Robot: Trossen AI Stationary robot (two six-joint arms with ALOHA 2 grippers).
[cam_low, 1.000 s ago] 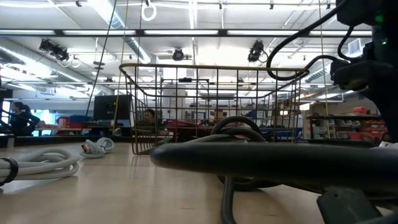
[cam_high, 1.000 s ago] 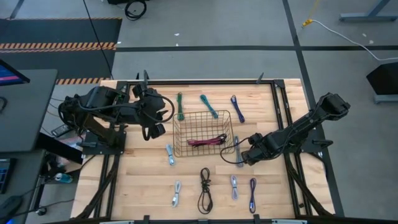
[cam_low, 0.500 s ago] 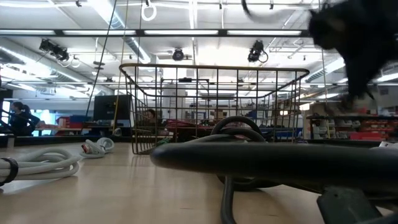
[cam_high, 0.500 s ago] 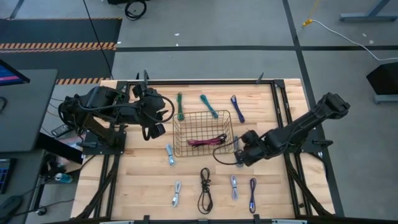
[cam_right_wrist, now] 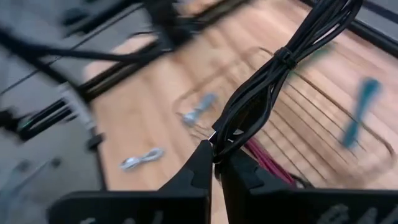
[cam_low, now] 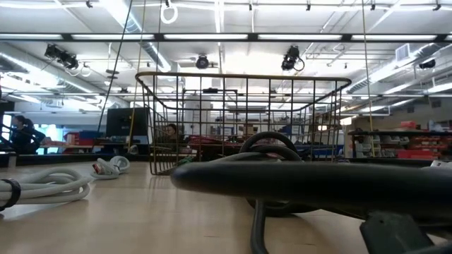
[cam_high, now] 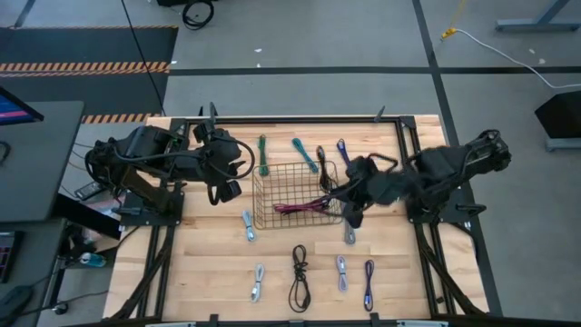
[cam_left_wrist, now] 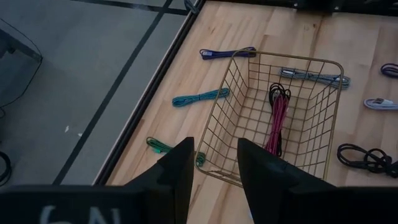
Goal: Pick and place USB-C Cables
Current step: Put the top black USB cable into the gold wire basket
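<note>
My right gripper hangs over the right rim of the wire basket, shut on a black folded cable that is lifted clear. A magenta cable lies inside the basket. Green, teal and purple cables lie on the table beyond the basket. Pale cables, a black one and another purple one lie nearer. My left gripper waits open, left of the basket. My right gripper pinches the black cable bundle at one end between its two fingertips. The rest of the bundle, bound by a tie, sticks out past the fingertips, off the table and above the basket.
The table's dark frame rails run along its left, right and far edges. In the low view a black cable lies close in front, a pale cable at its left, and the basket stands behind them. Bare wood shows left of the near cables.
My right gripper has risen from the table by the basket's near right corner and swung toward the far edge, over the basket's right rim. It has stayed shut on the black cable, which has come up off the table with it. The gripper has left the low view.
</note>
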